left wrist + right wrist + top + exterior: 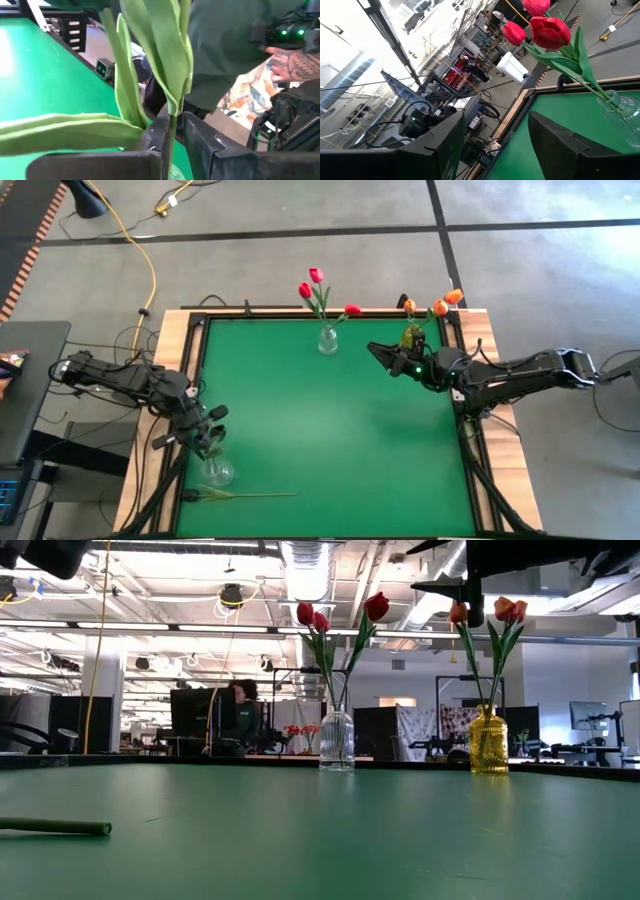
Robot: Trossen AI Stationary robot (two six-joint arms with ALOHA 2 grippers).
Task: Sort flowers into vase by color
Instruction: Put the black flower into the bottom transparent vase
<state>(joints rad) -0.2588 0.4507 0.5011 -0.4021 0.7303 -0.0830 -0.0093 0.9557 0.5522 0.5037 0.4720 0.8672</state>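
Stem (250, 495) of a loose tulip lies flat on the green table (330, 430) at its near edge, just beside a clear glass vase (217, 472). Above that vase the left gripper (205, 438) pinches a green tulip stem (171, 135) between its fingers. Farther back, the right gripper (380, 353) hovers with fingers spread, between the clear vase of red tulips (327, 340) and the yellow vase of orange tulips (412, 335).

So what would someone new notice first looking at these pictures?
Probably the red tulips in a clear vase at the green table's far edge, with orange tulips in a yellow vase beside them. Near the left corner, the left claw is shut on a green stem.
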